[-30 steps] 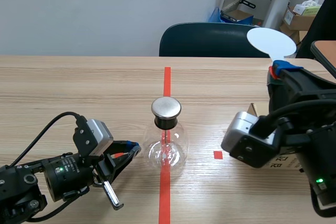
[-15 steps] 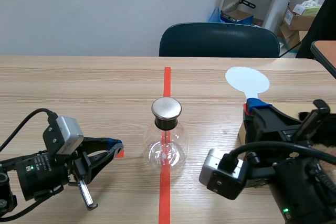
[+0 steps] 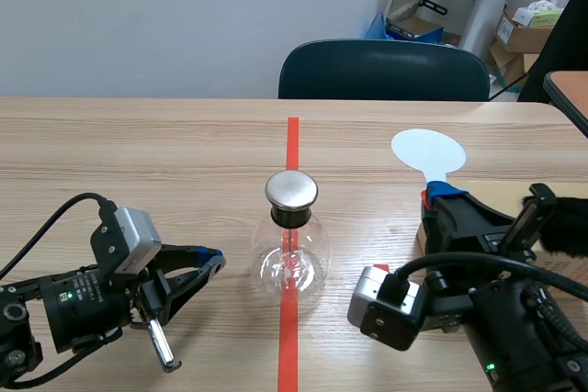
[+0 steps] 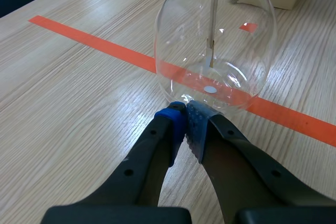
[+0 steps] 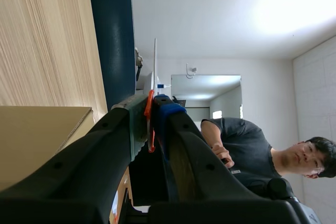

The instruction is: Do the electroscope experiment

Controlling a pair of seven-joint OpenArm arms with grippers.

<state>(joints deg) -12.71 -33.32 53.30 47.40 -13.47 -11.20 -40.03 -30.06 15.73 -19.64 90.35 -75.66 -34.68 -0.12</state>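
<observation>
Clear, glossy glass flask (image 3: pixel 290 263) with brushed-metal cap (image 3: pixel 291 189); matt, grained wooden desk (image 3: pixel 138 153); smooth, white, plastic-looking disc (image 3: pixel 427 151); matt brown cardboard box (image 3: pixel 505 193).

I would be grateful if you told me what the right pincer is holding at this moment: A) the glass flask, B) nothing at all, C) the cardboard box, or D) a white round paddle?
D: the right pincer is shut on the handle of the white round paddle, whose disc stands beyond the fingertips, while the glass flask stands apart from it on the red tape line.
</observation>
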